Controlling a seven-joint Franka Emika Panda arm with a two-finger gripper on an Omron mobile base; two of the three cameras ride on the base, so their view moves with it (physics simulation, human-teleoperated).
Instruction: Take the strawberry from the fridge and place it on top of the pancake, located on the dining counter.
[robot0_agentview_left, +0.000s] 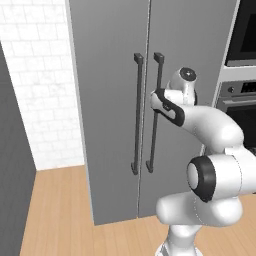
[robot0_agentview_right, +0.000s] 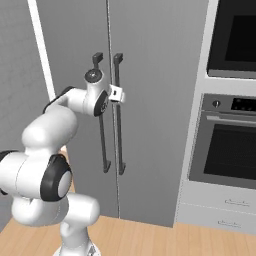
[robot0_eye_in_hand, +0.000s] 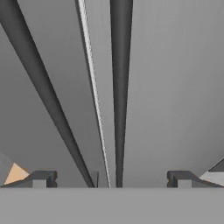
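Left base view: the fridge (robot0_agentview_left: 115, 100) stands shut, both grey doors flush, seam running down the middle. Two long dark vertical handles sit side by side at the seam, the left handle (robot0_agentview_left: 136, 115) and the right handle (robot0_agentview_left: 154, 112). The white arm (robot0_agentview_left: 210, 170) rises from the lower right and reaches up to the doors. Its wrist sits right at the right handle, at the upper part of the bar, and the hand itself is hidden behind the wrist here, so the fingers can't be read from this side. White tiled wall (robot0_agentview_left: 35, 75) to the left of the fridge, light wood floor (robot0_agentview_left: 55, 210) below, black-glass oven (robot0_agentview_left: 240, 100) to the right, beyond the arm.

Right base view: fridge doors closed, no gap. The gripper (robot0_agentview_right: 118, 94) pokes out from the wrist straight at the door fronts, level with the upper part of the handles, just beside the right handle and over the seam area. Contact can't be told from here. Two stacked ovens sit well to the right of the hand.

Hand view: both fingertips (robot0_eye_in_hand: 41, 178) stand at the bottom corners, spread wide apart, nothing between them. Jaws fully open, empty. Ahead of the hand the right handle runs straight up between the fingers, slightly right of centre, with the door seam just left of it. The left handle slants off toward the upper left. Grey door panel fills the rest. The strawberry can't be seen with the doors shut.
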